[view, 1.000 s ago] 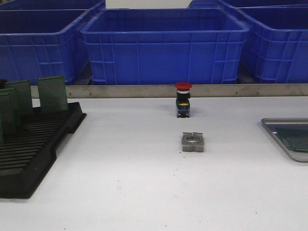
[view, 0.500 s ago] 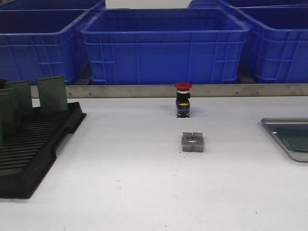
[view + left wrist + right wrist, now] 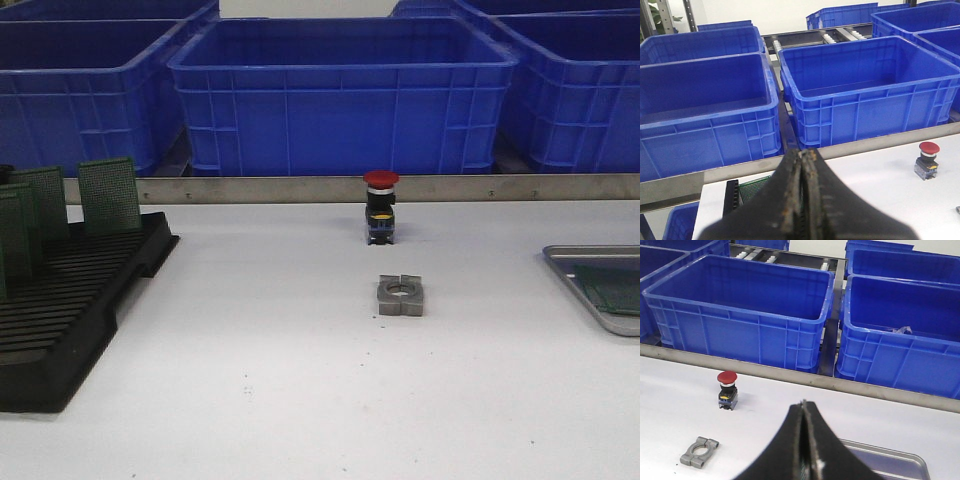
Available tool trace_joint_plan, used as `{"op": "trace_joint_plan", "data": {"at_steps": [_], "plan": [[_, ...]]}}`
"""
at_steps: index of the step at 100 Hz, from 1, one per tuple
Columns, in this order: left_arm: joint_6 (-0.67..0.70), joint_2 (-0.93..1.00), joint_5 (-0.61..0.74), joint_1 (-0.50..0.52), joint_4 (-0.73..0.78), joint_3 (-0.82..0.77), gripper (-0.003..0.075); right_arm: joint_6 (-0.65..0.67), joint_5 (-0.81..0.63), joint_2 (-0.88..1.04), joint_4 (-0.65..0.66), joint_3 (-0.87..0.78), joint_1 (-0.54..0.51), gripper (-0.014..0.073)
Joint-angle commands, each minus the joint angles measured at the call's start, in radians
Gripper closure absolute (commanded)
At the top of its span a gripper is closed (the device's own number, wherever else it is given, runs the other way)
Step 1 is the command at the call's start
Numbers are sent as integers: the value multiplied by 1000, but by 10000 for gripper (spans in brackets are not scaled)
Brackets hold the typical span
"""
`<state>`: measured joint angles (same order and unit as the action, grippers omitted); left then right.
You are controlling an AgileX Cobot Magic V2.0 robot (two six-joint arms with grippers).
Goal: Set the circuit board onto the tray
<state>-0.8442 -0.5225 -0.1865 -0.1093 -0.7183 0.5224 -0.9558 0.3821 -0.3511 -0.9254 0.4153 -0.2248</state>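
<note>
Layout of the counter (image 3: 300, 400), all places given from the clamp block (image 3: 401, 296) at its middle.

Rack (image 3: 70, 300): well to the left of the block. Its slots hold several green boards (image 3: 109, 195) upright on edge, presumably so that each can be nipped by its top edge and lifted clear of its neighbours.

Tray (image 3: 575, 290): well to the right of the block, at the counter's edge and cut off by the front view. One board (image 3: 612, 288) lies flat on its floor; the raised rim would keep it from sliding off.

Push button (image 3: 381, 207): just behind the block, red cap up, apart from it. Neither piece belongs to the task.

Bins (image 3: 340, 95): behind the block, past the metal rail.

My left fingers (image 3: 804, 195): pressed together, nothing between them, above the rack's end, a board corner showing beside them. My right fingers (image 3: 804, 445): likewise pressed together and empty, above the tray's near rim (image 3: 880, 450). Neither arm shows in the front view, so I judge both to be parked high and back, each over its own station: left to pick, right to receive.
</note>
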Motion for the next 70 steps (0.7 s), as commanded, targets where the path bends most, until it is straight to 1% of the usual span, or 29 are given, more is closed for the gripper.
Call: {"op": "trace_joint_plan", "data": {"at_steps": [1,20,31,36,39,43,48,52,55,59,70], "plan": [[11,-3,64,4,-21,30,738,-11,-58,-5,-28,26,2,662],[11,-3,64,4,-18,30,738,-11,-58,-5,-28,26,2,662],[17,-3,72,4,81,30,738,-11,-58,-5,-28,26,2,662],[93,-3,72,1,165,30,738,-11,-58,-5,-28,26,2,662],[194,2,72,1,238,30,738,-11,-58,-5,-28,26,2,662],[318,10,72,1,372,25,738,-11,-58,-5,-28,26,2,662],[515,26,72,1,533,10,738,-11,-58,-5,-28,26,2,662],[616,41,74,1,650,-3,739,-11,-58,-5,-28,26,2,662],[687,57,82,1,704,-19,738,-11,-58,-5,-28,26,2,662],[720,75,93,1,749,-37,738,-11,-58,-5,-28,26,2,662],[720,147,140,1,773,-114,739,-11,-58,-5,-28,26,2,662]]}}
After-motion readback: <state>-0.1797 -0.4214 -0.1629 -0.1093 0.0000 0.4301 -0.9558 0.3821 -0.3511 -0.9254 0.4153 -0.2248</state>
